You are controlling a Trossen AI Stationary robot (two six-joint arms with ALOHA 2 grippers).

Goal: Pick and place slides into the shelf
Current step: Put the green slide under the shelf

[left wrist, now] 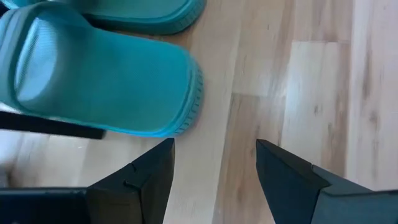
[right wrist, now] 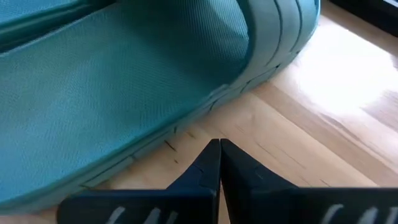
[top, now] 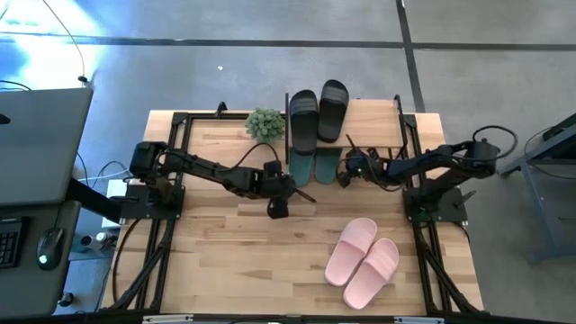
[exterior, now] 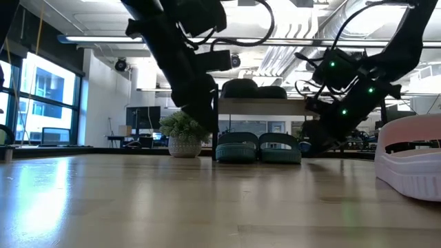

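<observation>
The black pair (top: 317,112) lies side by side on the shelf's wooden plank (top: 373,126). The teal pair (top: 315,165) stands on its soles on the table, its front ends under the plank (exterior: 262,107). The pink pair (top: 363,261) lies on the table toward the near right. My left gripper (top: 297,192) is open, just left of and nearer than the teal pair; a teal slide (left wrist: 99,74) lies ahead of its fingers (left wrist: 214,149). My right gripper (top: 345,171) is shut beside the right teal slide (right wrist: 124,74), with a strip of bare wood between its tips (right wrist: 219,146) and the sole edge.
A small potted plant (top: 265,123) stands left of the shelf at the table's far side. Thin black shelf posts (top: 288,135) flank the teal pair. Bare wood stretches across the near left of the table (top: 216,261). Black frame rails run along both table sides.
</observation>
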